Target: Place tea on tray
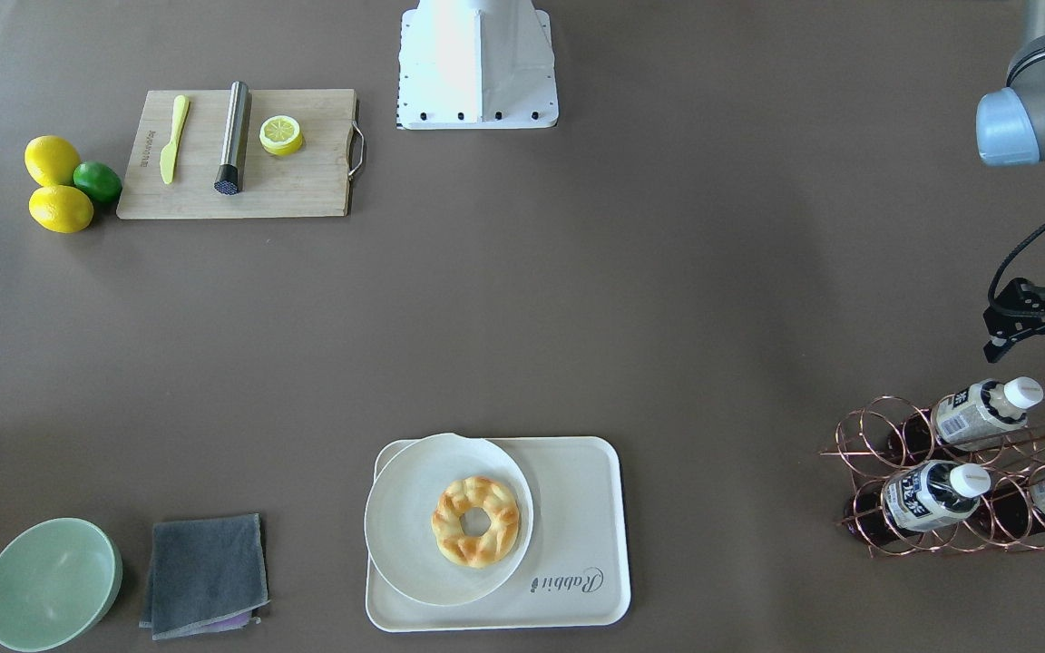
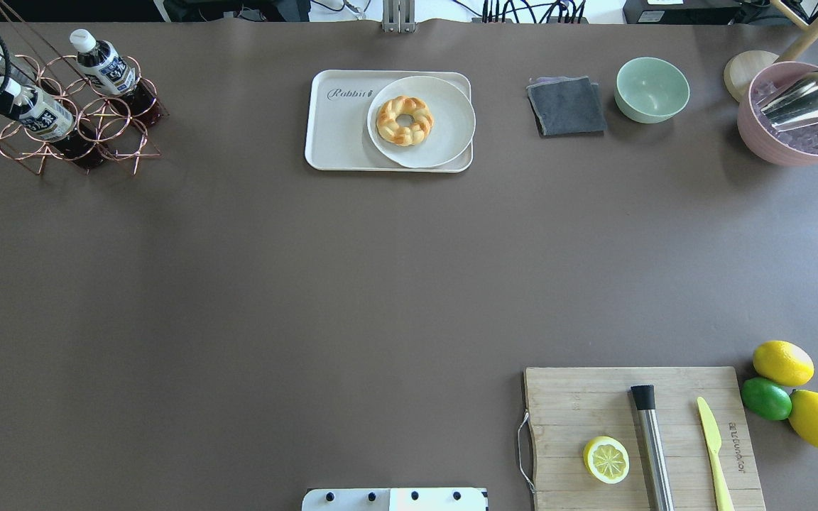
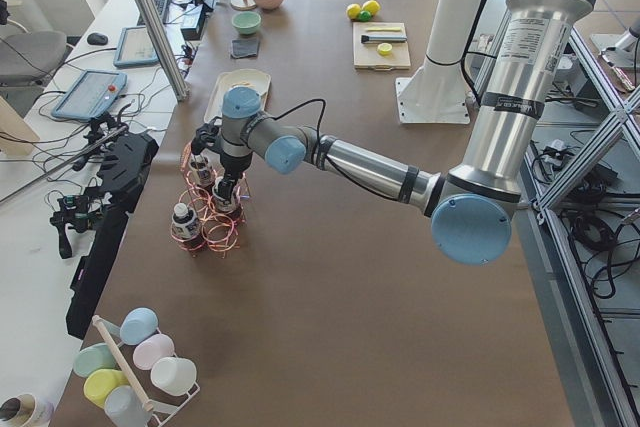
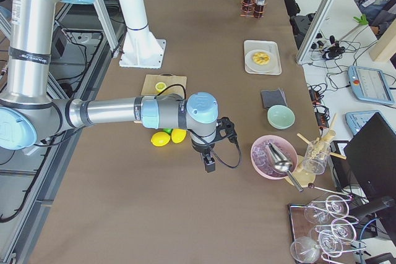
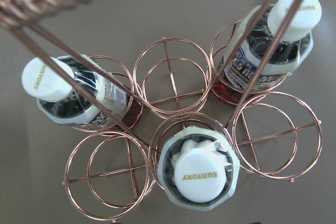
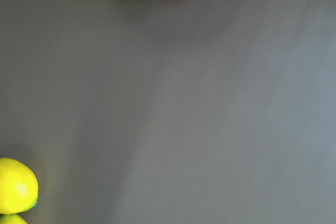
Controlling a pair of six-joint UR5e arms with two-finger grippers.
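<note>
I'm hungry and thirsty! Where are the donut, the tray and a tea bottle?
donut (image 1: 446,526), exterior front-facing view, on the ring's braided crust.
tray (image 1: 577,508), exterior front-facing view, on its bare right half.
tea bottle (image 1: 967,419), exterior front-facing view, on its label.

Tea bottles (image 1: 976,415) in the wire rack (image 5: 177,96), well apart from the tray (image 1: 577,508) under the plate (image 1: 405,508).
</note>
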